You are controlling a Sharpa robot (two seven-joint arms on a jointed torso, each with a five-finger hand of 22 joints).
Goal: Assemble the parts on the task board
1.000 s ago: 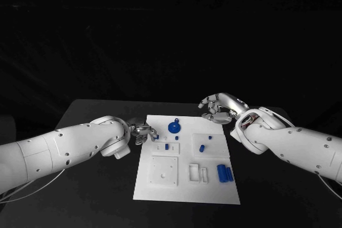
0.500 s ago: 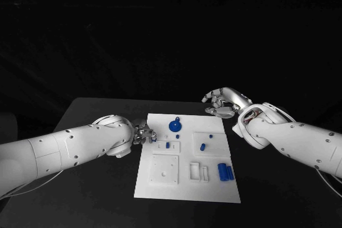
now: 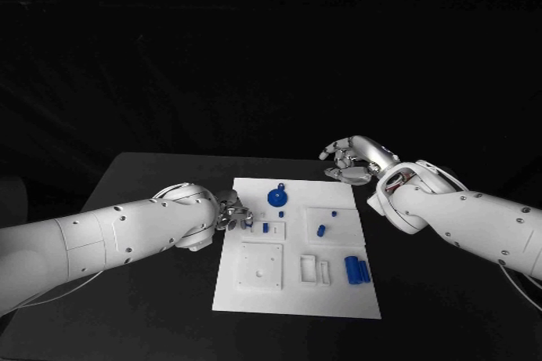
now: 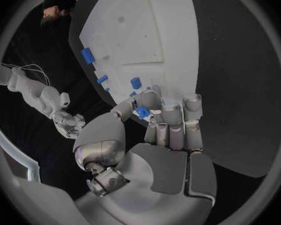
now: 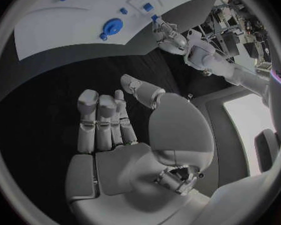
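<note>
Bench (image 3: 158, 173): black, carries the white board (image 3: 296, 298) mid-surface.
Board: blue disc (image 3: 276, 197) near its far edge, cylinders (image 3: 357, 272) by its right edge, several slots apparently unfilled; assembly looks early.
Left robot hand (image 3: 232, 214): at the board's left edge, pinching a blue part (image 4: 142, 112).
Right robot hand (image 3: 352, 159): beyond the far right corner, fingers curled, holding nothing.

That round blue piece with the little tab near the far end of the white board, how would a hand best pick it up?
Probably from above, pinching the raised hub at the centre of the round blue piece. It seems to lie flat on the task board, so its thin rim offers fingers little. The right hand hovers farther off, holding nothing.
</note>
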